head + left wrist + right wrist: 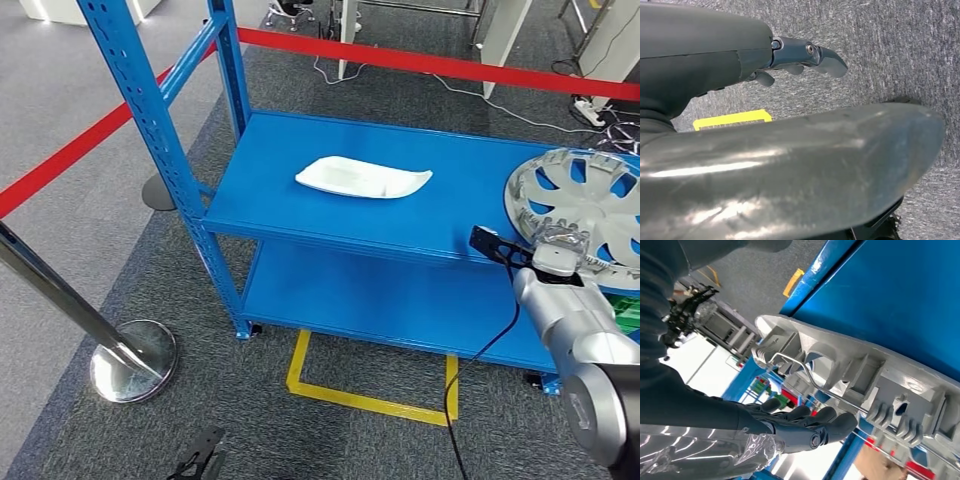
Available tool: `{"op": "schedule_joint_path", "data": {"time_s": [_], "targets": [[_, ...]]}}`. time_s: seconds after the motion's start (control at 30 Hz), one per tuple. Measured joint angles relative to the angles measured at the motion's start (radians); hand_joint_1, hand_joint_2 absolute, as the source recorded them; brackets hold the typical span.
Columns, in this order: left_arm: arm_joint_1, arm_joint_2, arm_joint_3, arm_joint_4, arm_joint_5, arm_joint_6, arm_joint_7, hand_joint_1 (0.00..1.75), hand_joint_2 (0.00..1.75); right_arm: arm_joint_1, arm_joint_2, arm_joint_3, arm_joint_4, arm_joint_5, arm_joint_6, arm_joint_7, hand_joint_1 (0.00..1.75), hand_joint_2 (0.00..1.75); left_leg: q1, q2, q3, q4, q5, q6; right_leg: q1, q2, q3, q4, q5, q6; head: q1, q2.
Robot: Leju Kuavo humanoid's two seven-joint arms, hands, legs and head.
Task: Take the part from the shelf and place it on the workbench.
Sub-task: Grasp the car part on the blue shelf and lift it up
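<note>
On the blue shelf's upper deck: a silver wheel cover (585,215) lies flat at the right end, its edge running past the shelf's (317,150) front lip.
Other part: a white curved panel (364,178) lies mid-deck, long axis along the shelf, well apart from either hand.
Nearer hand: the right hand (802,422), at the front edge of the wheel cover; judging by that, the wheel cover is the part being taken.
Key relation: in the right wrist view the dark fingers (828,421) sit just above the cover's ribbed, clipped upper side, reaching over its rim; the cover lies below and beyond them.
Right fingers: stretched fairly straight and close together; whether they touch the rim, or a thumb presses on top, I cannot tell.
Left hand (806,57): hanging low over grey carpet, fingers loosely extended, holding nothing.
Floor: yellow tape marks (370,400) in front of the shelf.
</note>
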Motion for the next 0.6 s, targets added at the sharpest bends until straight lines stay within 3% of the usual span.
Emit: {"op": "schedule_joint_path", "data": {"time_s": [0.43, 0.47, 0.6], "targets": [[0.000, 0.002, 0.000, 0.000, 0.000, 0.001, 0.000, 0.00, 0.00, 0.063, -0.088, -0.086, 0.003, -0.047, 0.025, 0.058, 0.00, 1.75, 0.000, -0.001, 0.008, 0.000, -0.004, 0.001, 0.000, -0.002, 0.009, -0.001, -0.004, 0.000, 0.000, 0.000], [0.001, 0.002, 0.000, 0.000, 0.000, 0.001, 0.000, 0.00, 0.00, 0.066, -0.091, -0.093, 0.003, -0.049, 0.027, 0.059, 0.07, 1.75, 0.000, -0.001, 0.009, 0.000, -0.004, 0.001, 0.000, -0.002, 0.010, -0.001, -0.005, 0.000, 0.000, 0.000], [0.001, 0.006, -0.001, 0.000, -0.002, 0.000, 0.001, 0.00, 0.00, 0.070, -0.100, -0.120, 0.003, -0.059, 0.050, 0.048, 1.44, 1.75, 0.000, -0.001, 0.012, 0.000, -0.005, 0.001, 0.000, -0.002, 0.014, -0.001, -0.007, -0.004, 0.000, 0.000]]}}
